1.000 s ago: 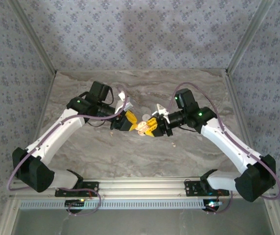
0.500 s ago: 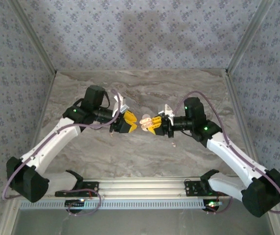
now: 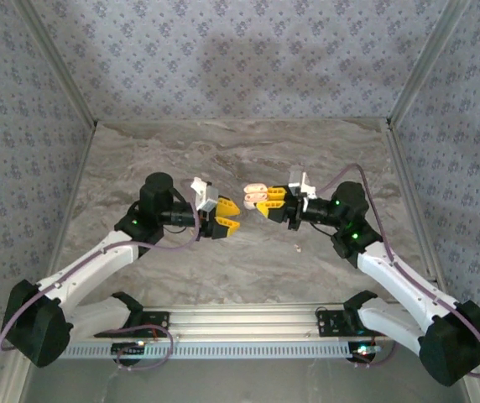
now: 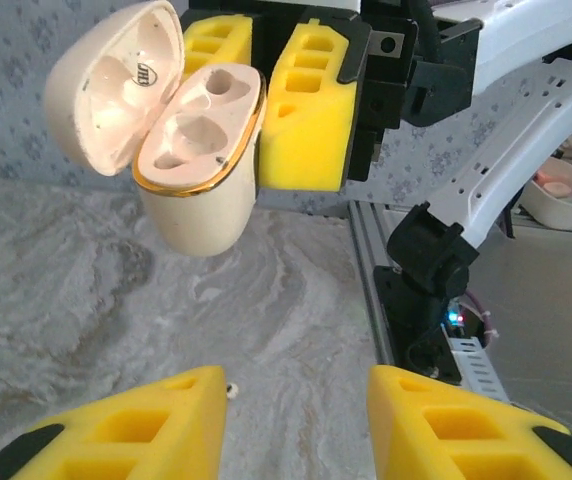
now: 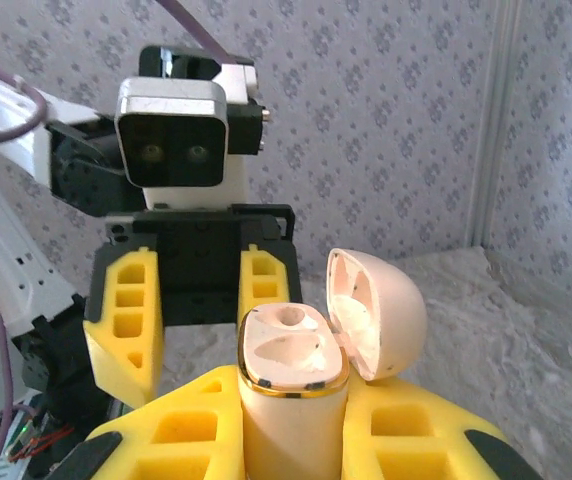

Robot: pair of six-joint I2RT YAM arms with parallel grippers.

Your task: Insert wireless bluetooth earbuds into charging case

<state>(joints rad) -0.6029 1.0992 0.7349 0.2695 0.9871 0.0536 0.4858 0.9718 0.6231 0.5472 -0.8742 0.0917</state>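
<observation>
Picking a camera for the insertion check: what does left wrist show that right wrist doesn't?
Left wrist: a small white bit on the table, possibly an earbud, and the right arm's base. Right wrist: the left gripper head-on, jaws apart, nothing between them. Both: the charging case, lid open, both wells empty, clamped in the right gripper.

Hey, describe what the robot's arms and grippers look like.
The left arm and right arm have white links with black joints, each trailed by a purplish-grey cable. A green light glows on each. The left gripper and right gripper carry blocky yellow fingers with rectangular cut-outs on black mounts.
</observation>
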